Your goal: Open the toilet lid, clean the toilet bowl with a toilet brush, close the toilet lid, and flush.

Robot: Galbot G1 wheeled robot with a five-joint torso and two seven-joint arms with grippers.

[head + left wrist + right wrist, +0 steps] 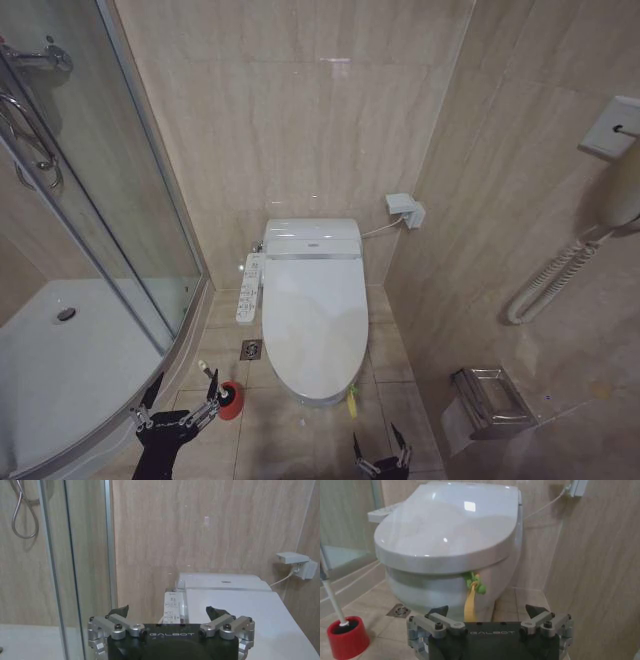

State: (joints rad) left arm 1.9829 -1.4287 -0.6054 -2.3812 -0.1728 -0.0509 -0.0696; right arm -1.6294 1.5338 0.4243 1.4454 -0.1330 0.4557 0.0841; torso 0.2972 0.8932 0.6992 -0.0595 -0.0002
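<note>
The white toilet lid (314, 318) lies shut over the toilet bowl (425, 588); a green-and-yellow tag (472, 592) hangs from its front edge. The toilet brush (332, 598), with a thin white handle, stands in a red holder (231, 400) on the floor left of the bowl. My left gripper (180, 385) hovers open just left of the red holder, nothing between its fingers. My right gripper (378, 442) is open, low in front of the bowl's right side, facing the tag. In the left wrist view the lid (235, 618) and the side control panel (172, 611) lie ahead.
A curved glass shower enclosure (120, 230) stands at the left. A floor drain (251, 349) sits beside the bowl. On the right wall are a toilet paper holder (490, 400), a wall hair dryer (600, 220), and a socket (405, 208). Tiled walls close in behind and right.
</note>
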